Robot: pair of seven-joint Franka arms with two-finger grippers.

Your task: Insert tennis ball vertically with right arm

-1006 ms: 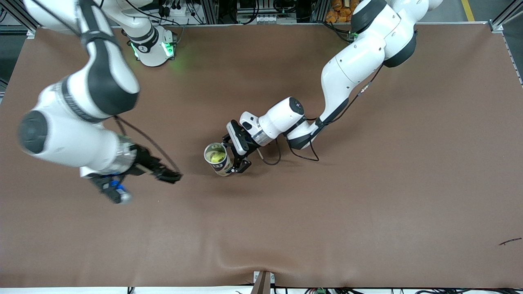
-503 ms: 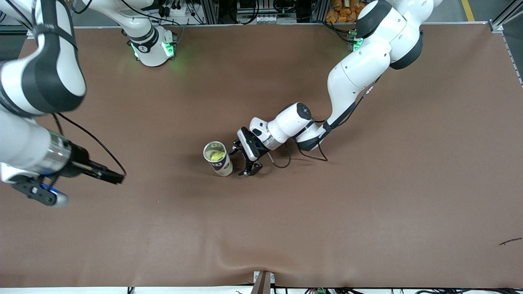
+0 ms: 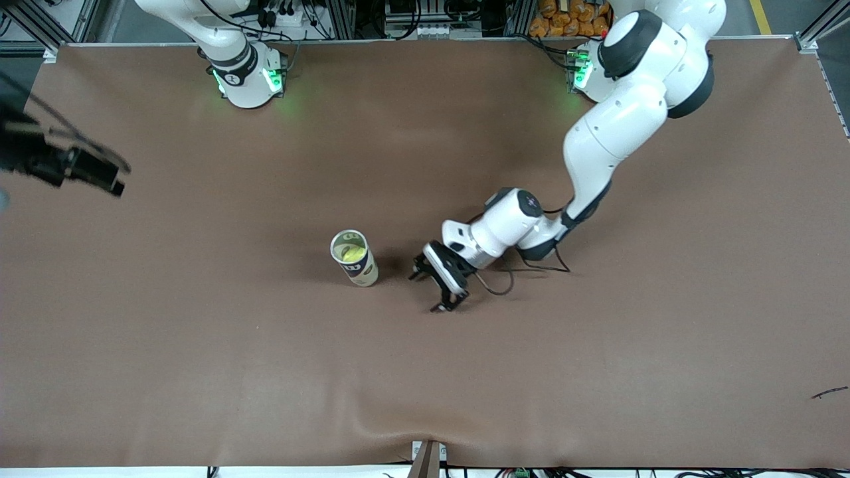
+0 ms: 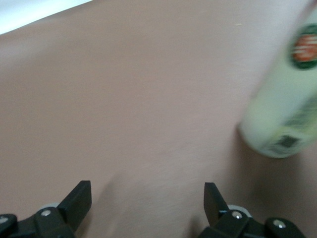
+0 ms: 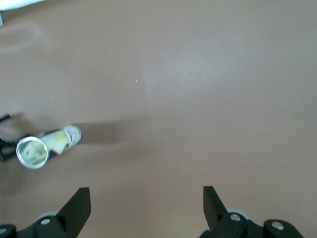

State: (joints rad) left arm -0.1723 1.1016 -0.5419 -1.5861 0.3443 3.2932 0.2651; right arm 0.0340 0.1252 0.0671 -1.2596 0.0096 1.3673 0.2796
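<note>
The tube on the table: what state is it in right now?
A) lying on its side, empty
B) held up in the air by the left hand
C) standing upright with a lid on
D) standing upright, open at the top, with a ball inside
D: the tube stands upright on the brown table with its top open and a yellow-green ball showing inside; the left hand is open beside it, not touching.

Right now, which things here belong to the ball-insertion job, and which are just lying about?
Job:
- tube, upright mid-table, open top
- tennis ball inside it
- right hand, open, at the right arm's end of the table
- left hand, open, beside the tube

Lying about:
- small dark scrap near the table's edge
</note>
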